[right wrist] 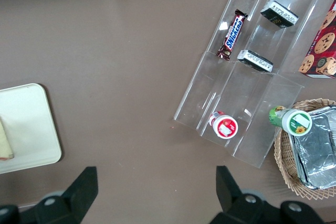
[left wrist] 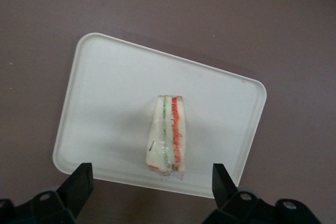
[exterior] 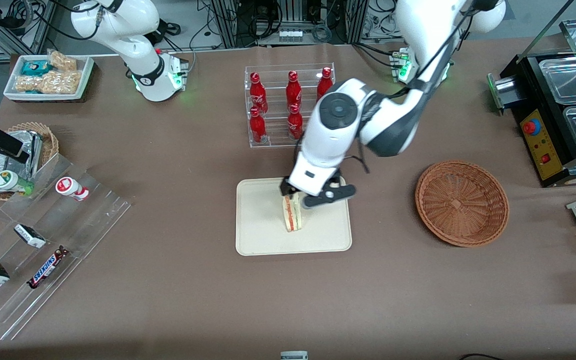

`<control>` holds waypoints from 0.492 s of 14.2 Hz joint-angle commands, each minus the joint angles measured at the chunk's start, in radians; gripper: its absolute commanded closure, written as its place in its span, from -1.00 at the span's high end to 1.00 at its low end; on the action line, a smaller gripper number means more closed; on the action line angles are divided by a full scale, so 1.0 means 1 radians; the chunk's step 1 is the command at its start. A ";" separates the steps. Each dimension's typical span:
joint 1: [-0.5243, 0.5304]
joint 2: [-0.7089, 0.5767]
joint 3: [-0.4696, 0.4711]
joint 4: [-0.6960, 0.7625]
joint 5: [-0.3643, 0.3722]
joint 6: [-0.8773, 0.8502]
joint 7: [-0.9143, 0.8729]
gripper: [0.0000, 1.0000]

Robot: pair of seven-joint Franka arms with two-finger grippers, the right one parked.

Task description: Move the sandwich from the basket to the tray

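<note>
Your gripper [exterior: 318,196] hangs well above the tray [exterior: 258,235], its fingers [left wrist: 79,182] spread wide apart and clamped on nothing. Directly below, the sandwich [left wrist: 167,135] stands on edge near the middle of the tray, with bare tray showing all around it in the wrist view. To my eye the placing is done and what is left is the retreat: you can swing sideways freely, as both fingers are already well above the wedge. Mind the rack of red bottles [exterior: 290,102] standing near the tray, farther from the front camera, close under the arm's elbow. Toward the working arm's end of the table, the basket [exterior: 462,202] sits well apart, with nothing in it.
</note>
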 commanded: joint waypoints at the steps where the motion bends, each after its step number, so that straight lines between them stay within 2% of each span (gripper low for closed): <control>1: 0.054 -0.058 -0.005 -0.036 0.008 -0.081 0.006 1.00; 7: 0.217 -0.122 -0.007 -0.061 -0.009 -0.221 0.205 1.00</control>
